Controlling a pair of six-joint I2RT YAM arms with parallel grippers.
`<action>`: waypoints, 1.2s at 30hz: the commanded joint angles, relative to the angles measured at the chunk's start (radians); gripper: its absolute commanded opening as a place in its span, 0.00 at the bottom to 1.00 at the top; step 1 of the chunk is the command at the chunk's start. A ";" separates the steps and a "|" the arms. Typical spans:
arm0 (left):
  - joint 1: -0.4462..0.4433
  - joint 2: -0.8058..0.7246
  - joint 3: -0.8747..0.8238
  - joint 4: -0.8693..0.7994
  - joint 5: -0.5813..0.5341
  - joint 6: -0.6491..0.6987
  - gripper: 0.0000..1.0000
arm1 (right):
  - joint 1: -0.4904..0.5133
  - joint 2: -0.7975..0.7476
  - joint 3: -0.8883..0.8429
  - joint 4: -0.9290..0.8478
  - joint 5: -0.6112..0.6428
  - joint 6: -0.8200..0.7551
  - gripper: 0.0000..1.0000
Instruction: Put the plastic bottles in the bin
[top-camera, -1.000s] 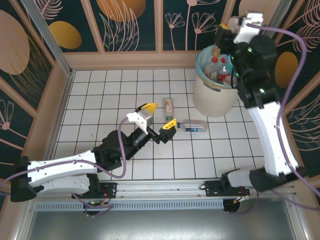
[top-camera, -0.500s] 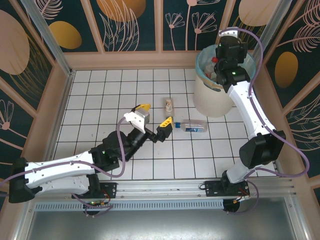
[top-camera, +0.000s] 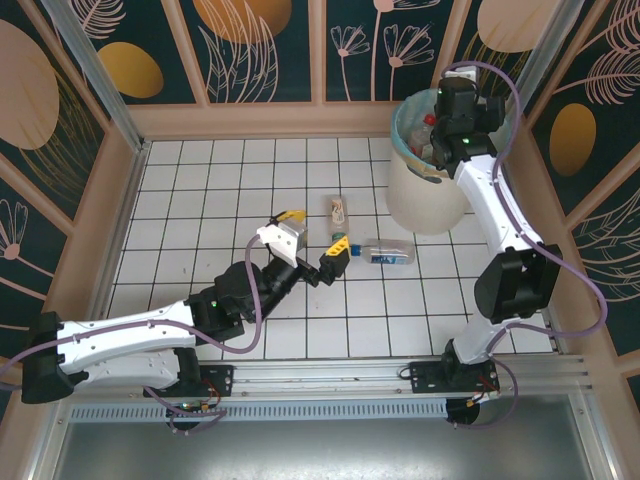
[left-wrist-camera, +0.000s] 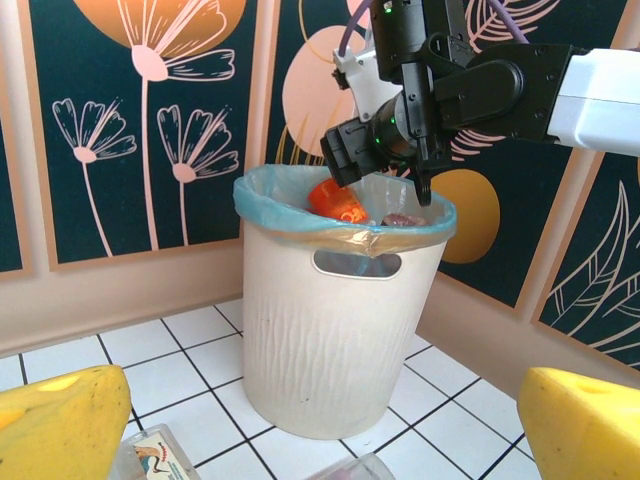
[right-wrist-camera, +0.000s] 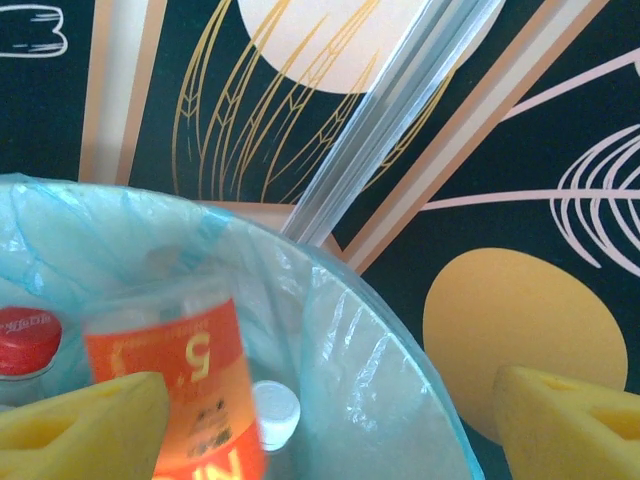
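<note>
orange-labelled bottle (right-wrist-camera: 175, 390) is inside the bin (right-wrist-camera: 385, 380) rim, right gripper (right-wrist-camera: 325, 420) spread above.

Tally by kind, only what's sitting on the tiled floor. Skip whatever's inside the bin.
Loose clear plastic bottles, lying down: 2 (the blue-labelled bottle and the pale-labelled bottle)
Round off-white plastic bin with blue-green liner: 1
Total: 3

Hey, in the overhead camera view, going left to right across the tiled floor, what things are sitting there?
First the pale-labelled bottle, then the blue-labelled bottle, then the bin.
</note>
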 joint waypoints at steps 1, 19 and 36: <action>-0.001 -0.001 0.012 0.009 -0.007 0.001 0.98 | 0.010 -0.005 0.041 -0.036 0.019 0.046 0.82; 0.057 0.113 0.194 -0.324 -0.215 -0.178 0.99 | 0.190 -0.136 0.080 -0.100 -0.113 0.140 0.69; 0.469 0.508 0.433 -0.571 0.367 -0.486 0.99 | 0.455 -0.682 -0.543 0.071 -0.426 0.403 0.73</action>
